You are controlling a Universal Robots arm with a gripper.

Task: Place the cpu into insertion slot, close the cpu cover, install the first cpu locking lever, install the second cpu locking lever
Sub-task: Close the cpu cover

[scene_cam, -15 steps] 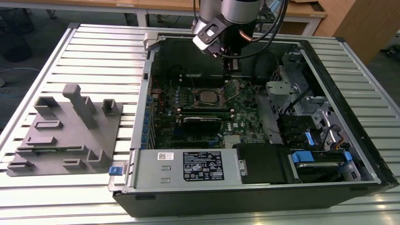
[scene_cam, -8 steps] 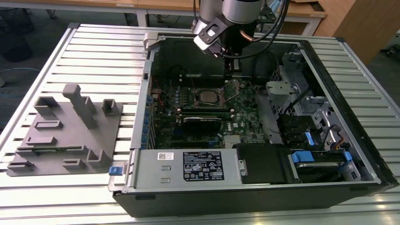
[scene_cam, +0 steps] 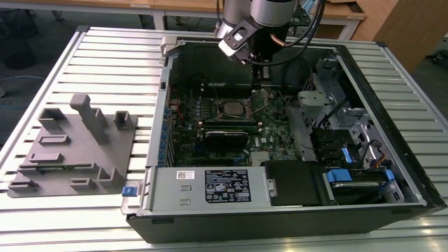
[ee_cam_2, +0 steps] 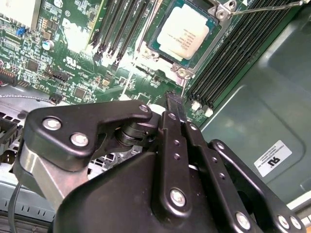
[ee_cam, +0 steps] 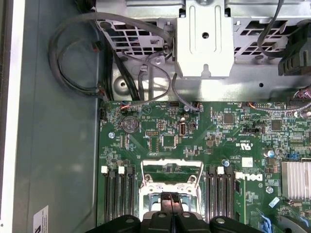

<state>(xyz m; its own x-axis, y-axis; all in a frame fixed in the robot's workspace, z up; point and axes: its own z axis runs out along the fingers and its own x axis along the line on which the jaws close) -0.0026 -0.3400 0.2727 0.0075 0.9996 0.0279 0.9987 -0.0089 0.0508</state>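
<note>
The cpu, a small square chip with a silver-grey top, lies flat in the insertion slot on the green board inside the open computer case. The cpu cover, a thin silvery frame, stands raised off the slot on the exterior view's right, and the board shows through its cut-out. A thin lever rod sticks out past one slot corner. My gripper hangs just above the cover's edge. Its two black fingers are pressed together with nothing between them.
Long black memory slots flank the socket on both sides. A finned heatsink, a metal drive cage and loose cables are close by. A grey fixture plate lies on the slatted table beside the case.
</note>
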